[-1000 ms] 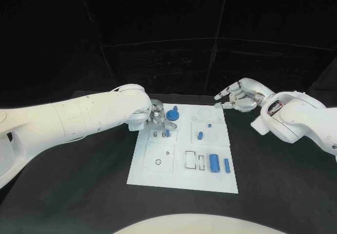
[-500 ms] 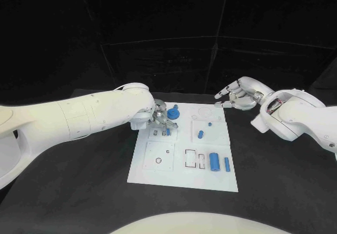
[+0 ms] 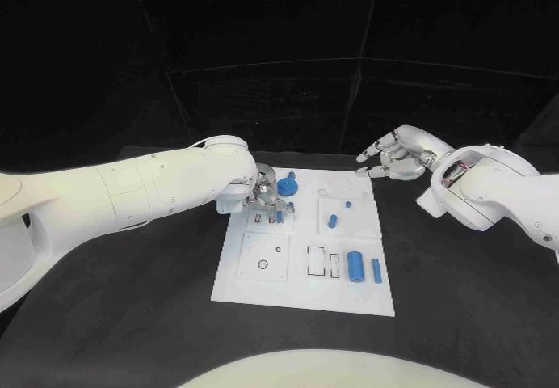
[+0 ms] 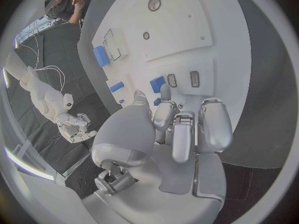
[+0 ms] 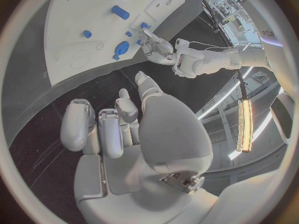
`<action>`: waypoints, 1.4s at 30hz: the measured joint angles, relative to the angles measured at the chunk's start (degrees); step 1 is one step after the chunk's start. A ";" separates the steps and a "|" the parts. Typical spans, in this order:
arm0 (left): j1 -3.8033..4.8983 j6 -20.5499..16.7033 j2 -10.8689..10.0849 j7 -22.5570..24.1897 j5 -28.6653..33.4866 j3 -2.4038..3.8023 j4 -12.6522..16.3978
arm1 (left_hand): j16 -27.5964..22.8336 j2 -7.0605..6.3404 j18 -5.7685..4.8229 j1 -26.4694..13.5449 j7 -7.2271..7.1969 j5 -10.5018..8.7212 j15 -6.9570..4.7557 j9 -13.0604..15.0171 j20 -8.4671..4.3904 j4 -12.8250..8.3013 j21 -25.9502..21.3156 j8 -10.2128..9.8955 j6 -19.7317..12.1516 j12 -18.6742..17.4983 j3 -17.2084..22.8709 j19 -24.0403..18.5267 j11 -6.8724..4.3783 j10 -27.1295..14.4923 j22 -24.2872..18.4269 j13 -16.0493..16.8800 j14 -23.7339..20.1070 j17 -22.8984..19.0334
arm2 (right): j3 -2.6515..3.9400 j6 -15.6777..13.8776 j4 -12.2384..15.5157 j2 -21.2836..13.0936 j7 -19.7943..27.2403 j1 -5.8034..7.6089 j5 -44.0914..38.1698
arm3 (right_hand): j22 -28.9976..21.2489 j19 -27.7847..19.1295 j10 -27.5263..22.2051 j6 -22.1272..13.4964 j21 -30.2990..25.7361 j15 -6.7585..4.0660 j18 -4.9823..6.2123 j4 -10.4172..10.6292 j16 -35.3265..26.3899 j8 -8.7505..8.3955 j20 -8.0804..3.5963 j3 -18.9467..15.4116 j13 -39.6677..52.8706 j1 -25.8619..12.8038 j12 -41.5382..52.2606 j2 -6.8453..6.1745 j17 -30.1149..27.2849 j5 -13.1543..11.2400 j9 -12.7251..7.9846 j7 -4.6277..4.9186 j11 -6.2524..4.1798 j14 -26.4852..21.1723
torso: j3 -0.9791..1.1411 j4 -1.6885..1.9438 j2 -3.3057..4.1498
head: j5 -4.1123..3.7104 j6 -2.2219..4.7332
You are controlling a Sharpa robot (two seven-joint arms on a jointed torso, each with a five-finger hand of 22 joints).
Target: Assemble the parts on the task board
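The white task board [image 3: 266, 284] lies mid-table. My left hand [image 3: 266, 196] hovers over its far left section, fingers curled down. In the left wrist view my thumb and a fingertip [image 4: 165, 90] close on a small blue part [image 4: 157, 83] beside two empty slots [image 4: 195, 78]. A blue gear-shaped part [image 3: 287, 187] sits just beyond that hand. My right hand [image 3: 394, 158] hangs past the board's far right corner, fingers curled in and holding nothing. A blue cylinder [image 3: 355, 264] and a thin blue bar [image 3: 376, 271] lie near the right edge.
Two small blue pieces [image 3: 334, 220] [image 3: 347, 205] rest in the board's right middle section. Empty rectangular recesses [image 3: 317, 262] and round holes [image 3: 263, 264] mark the near half. Black table [image 3: 140, 307] surrounds the board on all sides.
My left hand has stayed almost still over the slots, its fingertips still at the small blue part. My right hand has stayed still by the board.
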 measured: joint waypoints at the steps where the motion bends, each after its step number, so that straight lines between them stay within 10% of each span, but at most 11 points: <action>1: 0.00 0.06 0.00 -0.01 -0.02 0.00 0.00 | 0.00 0.03 0.00 0.45 -0.03 0.00 0.00 0.10 0.00 -0.33 0.00 0.00 -0.22 0.00 0.12 0.00 0.00 0.00 0.00 -0.01 0.00 0.00 | 0.00 0.03 -0.03 0.04 -0.01 0.00 -0.05 | 0.00 0.00 0.00 0.00 0.00 0.00 0.00 0.00 0.00 0.00 0.00 0.00 0.00 0.00 0.00 0.00 0.00 0.00 0.00 0.00 0.00 0.00 | 0.01 0.00 0.00 | 0.00 -0.02; 42: -0.03 1.93 0.78 -0.19 -0.65 -0.02 -0.61 | 0.00 1.21 0.00 5.15 -0.11 0.00 0.00 1.48 0.20 -4.41 0.00 1.11 -1.52 -0.05 3.80 -0.20 0.33 -0.33 0.10 0.11 0.00 -0.01 | -0.01 0.80 -0.96 1.11 -0.05 -0.01 -0.53 | -0.05 0.00 0.00 0.00 -0.21 0.00 0.00 0.18 0.00 0.28 0.00 -0.18 -0.10 0.23 0.00 0.23 0.04 1.97 -0.05 0.00 0.00 0.00 | 0.01 0.02 0.06 | -0.13 -0.82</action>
